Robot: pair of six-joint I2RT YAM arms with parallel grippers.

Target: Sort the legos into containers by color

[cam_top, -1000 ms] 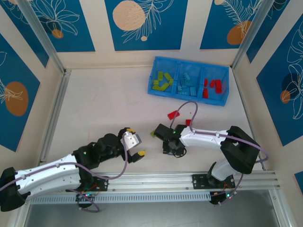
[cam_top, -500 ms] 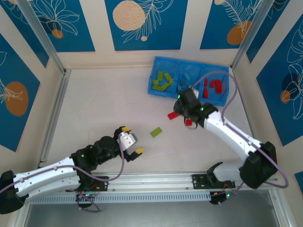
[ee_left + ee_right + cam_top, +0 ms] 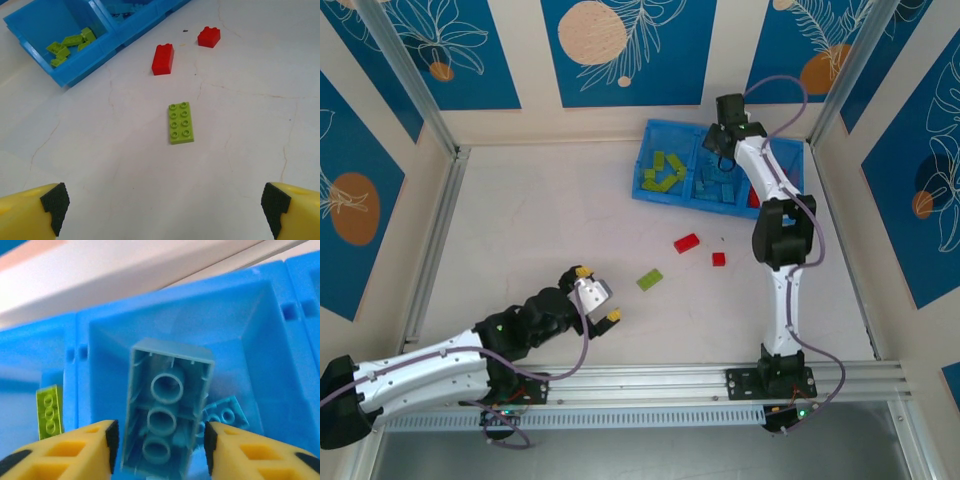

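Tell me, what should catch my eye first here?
The right arm stretches far across the table, with a pale blue brick between its jaws above the middle compartment of the blue tray. I can't tell whether the brick is gripped. Nearer, a green brick, a long red brick and a small red brick lie loose on the table.

Three legos (image 3: 650, 280) loose — most in tray (image 3: 665, 199)
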